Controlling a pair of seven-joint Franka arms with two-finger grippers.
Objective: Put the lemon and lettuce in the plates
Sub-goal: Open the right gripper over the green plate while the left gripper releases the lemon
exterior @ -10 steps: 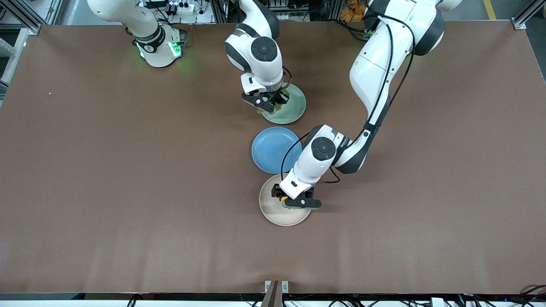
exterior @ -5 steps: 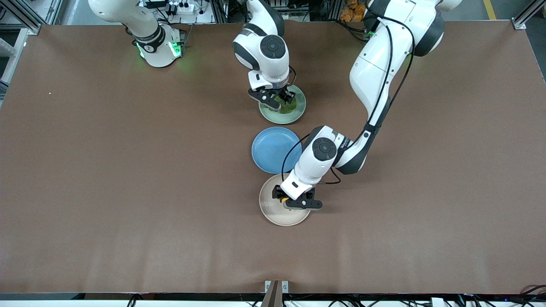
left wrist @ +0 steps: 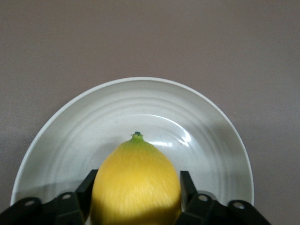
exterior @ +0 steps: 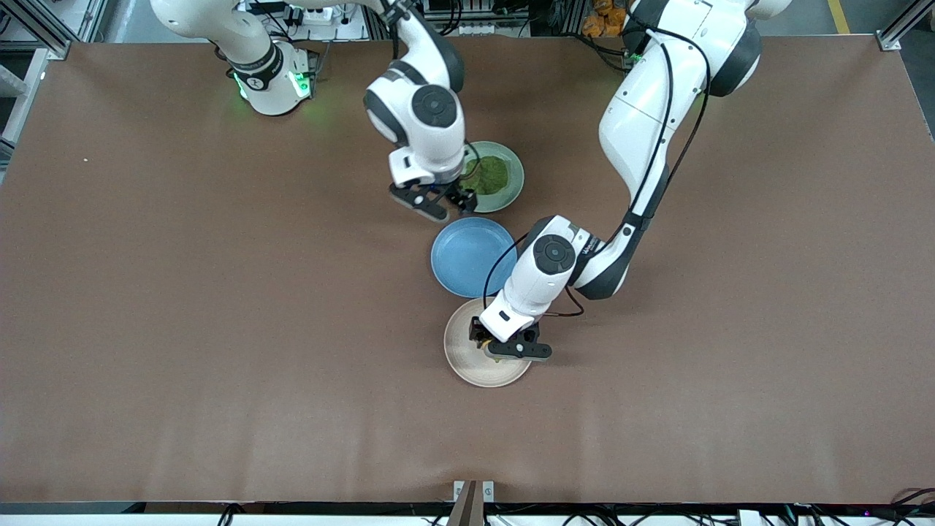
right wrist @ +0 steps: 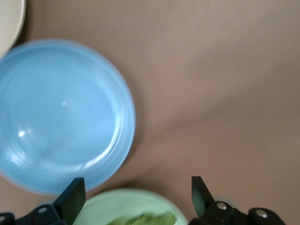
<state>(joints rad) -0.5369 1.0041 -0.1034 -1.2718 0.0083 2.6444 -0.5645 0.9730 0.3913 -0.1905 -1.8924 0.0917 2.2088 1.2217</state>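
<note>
The yellow lemon [left wrist: 136, 187] rests low in the beige plate [exterior: 462, 359], whose bare white bowl [left wrist: 140, 108] shows around it. My left gripper [exterior: 504, 349] is down over that plate, open, with one finger on each side of the lemon. The dark green lettuce [exterior: 493, 175] lies flat in the mint green plate [exterior: 513, 191]. My right gripper [exterior: 440, 202] hangs open and empty over that plate's rim on the side toward the blue plate. In the right wrist view the mint plate [right wrist: 112, 202] and a bit of lettuce [right wrist: 146, 219] show between its fingers.
A blue plate [exterior: 467, 257] stands empty between the mint and beige plates, nearly touching the beige one; the right wrist view shows it too [right wrist: 61, 117]. The left arm's forearm reaches over its edge. Bare brown table lies all around the three plates.
My right gripper has opened, left the lettuce in the mint plate and drawn back toward the right arm's end. My left gripper has opened around the lemon, which now sits lower in the beige plate.
</note>
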